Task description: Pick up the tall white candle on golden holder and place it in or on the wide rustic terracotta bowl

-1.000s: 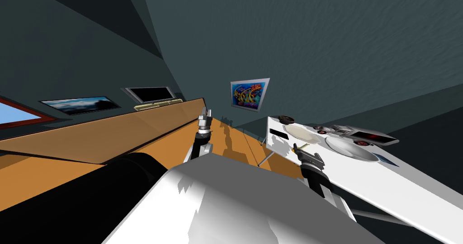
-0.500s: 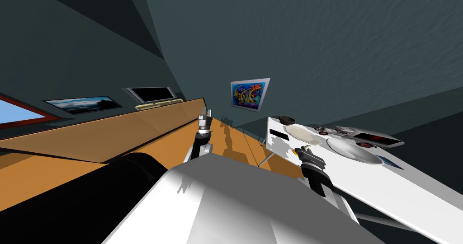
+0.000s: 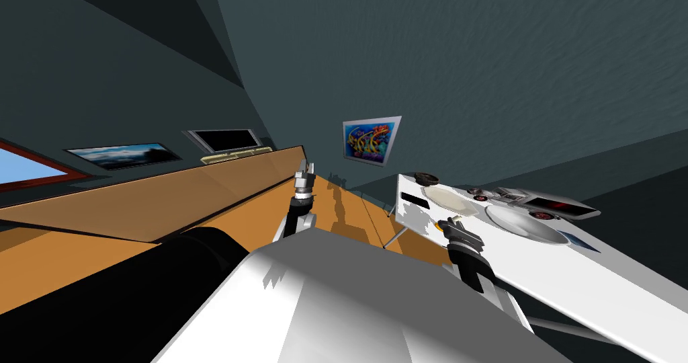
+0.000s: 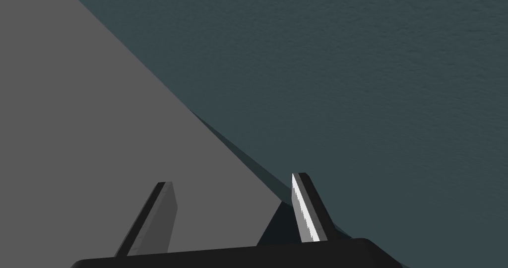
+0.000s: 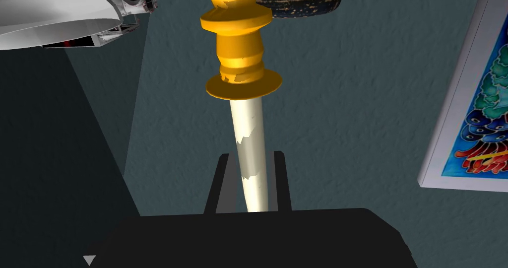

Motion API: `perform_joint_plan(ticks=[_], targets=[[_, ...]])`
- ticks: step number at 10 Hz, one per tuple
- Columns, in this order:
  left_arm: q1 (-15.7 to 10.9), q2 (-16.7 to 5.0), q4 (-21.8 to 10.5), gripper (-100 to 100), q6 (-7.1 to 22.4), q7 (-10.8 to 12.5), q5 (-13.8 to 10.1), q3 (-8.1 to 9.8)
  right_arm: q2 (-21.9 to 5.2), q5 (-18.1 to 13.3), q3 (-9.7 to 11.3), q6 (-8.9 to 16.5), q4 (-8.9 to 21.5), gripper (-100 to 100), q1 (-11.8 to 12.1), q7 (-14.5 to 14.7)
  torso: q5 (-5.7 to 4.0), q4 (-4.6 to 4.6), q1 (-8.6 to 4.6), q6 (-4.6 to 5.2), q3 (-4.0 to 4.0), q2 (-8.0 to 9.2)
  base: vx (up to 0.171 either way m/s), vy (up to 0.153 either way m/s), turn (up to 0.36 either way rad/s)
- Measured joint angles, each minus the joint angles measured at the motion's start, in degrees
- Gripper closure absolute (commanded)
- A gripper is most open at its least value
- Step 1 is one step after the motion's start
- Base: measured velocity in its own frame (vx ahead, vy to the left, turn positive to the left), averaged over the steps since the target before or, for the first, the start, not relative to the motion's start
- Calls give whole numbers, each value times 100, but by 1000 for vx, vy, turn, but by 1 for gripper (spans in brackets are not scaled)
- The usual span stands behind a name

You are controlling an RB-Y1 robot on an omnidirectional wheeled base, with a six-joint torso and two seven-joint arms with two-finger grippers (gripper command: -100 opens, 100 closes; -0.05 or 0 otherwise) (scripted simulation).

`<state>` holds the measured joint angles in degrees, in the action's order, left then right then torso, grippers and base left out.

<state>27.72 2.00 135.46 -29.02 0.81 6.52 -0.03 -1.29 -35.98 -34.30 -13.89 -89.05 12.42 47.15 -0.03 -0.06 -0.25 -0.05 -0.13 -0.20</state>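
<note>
R gripper (image 5: 251, 154) is clamped on the candle (image 5: 249, 146). Both fingers press the sides of the off-white shaft, close to the gripper body. The gold holder (image 5: 241, 46) sits on the shaft's far end, pointing away from the hand.

In the head view the candle is held over the near-left end of the white table (image 3: 591, 271), just beside a flat cream dish (image 3: 449, 198). Beyond the holder's tip is a dark speckled bowl (image 5: 307, 1), at the table's far-left corner. Can't tell whether holder and bowl touch.

Right of the dish is a wide pale grey bowl (image 3: 521, 221), w/ a toy car (image 3: 507, 193) just beyond it. A framed colourful picture (image 3: 371, 139) hangs on the far wall.

L gripper (image 4: 231, 179) has its fingers apart w/ nothing between them. That arm is raised left of the table, over a brown wood surface (image 3: 201, 204).
</note>
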Motion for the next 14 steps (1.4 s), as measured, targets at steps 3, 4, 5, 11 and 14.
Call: perform_joint_plan(ticks=[3, 4, 5, 11, 14], targets=[[-1, 1, 0, 0, 0, 0, 0, -1, -325, 16, -29, 37, 76, 100, -17, -90, 11, 4, 37, 1, 16, 30, -75, 87, 34], [-1, 1, 0, 0, 0, 0, 0, -1, -436, 17, -33, 74, 103, 100, -33, -127, 13, 5, 38, 0, 17, 32, -97, 94, 45], [-1, 1, 0, 0, 0, 0, 0, -1, -553, 25, -52, 95, 147, 100, -46, -167, 13, 5, 42, 1, 20, 38, -84, 97, 53], [-1, 1, 0, 0, 0, 0, 0, -1, -1311, 96, -120, 386, 327, 100, -50, -524, 17, 4, 47, -3, 13, 23, -68, 94, 61], [0, 0, 0, 0, 0, 0, 0, -1, -1607, 137, -215, 417, 542, 100, -116, -630, 9, 3, 29, -2, 9, 15, -28, 67, 78]])
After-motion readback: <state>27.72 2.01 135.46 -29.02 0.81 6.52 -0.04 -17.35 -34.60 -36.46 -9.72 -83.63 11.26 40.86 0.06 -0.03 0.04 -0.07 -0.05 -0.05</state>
